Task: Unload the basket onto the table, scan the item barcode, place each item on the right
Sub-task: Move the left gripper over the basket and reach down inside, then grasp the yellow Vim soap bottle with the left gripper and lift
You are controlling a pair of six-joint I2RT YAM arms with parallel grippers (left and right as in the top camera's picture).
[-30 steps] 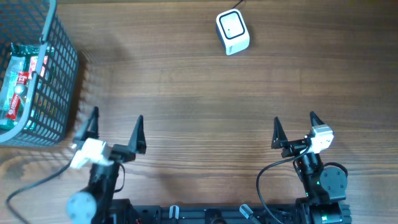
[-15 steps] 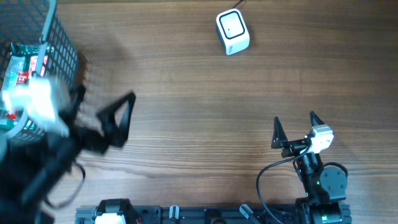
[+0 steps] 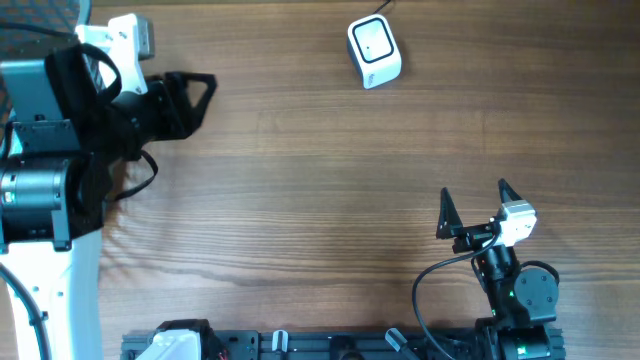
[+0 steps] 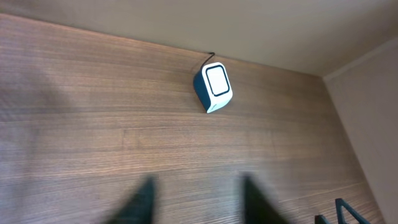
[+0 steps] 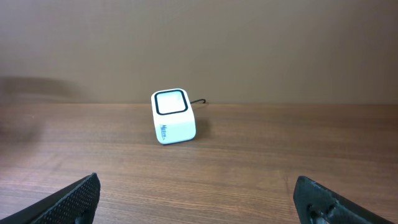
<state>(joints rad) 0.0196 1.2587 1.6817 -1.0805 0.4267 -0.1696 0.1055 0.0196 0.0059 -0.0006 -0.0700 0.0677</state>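
The white barcode scanner (image 3: 374, 52) stands at the back of the wooden table, its window facing up; it also shows as the scanner (image 4: 213, 87) in the left wrist view and the scanner (image 5: 173, 115) in the right wrist view. The item is hidden under my left arm. My left gripper (image 3: 205, 100) hangs high at the far left, beside the basket, pointing right. In its blurred wrist view the left gripper (image 4: 198, 180) has its jaws narrowed but apart, with only bare wood between them. My right gripper (image 3: 473, 192) rests wide open and holds nothing at the front right, shown as the right gripper (image 5: 196, 182) in its own view.
A blue-grey wire basket (image 3: 30, 30) sits in the far left corner, mostly covered by my left arm. Bare wood lies between the scanner and both grippers.
My left arm has swung from the front left up and back to over the basket, and its jaws have narrowed. The right arm has not moved.
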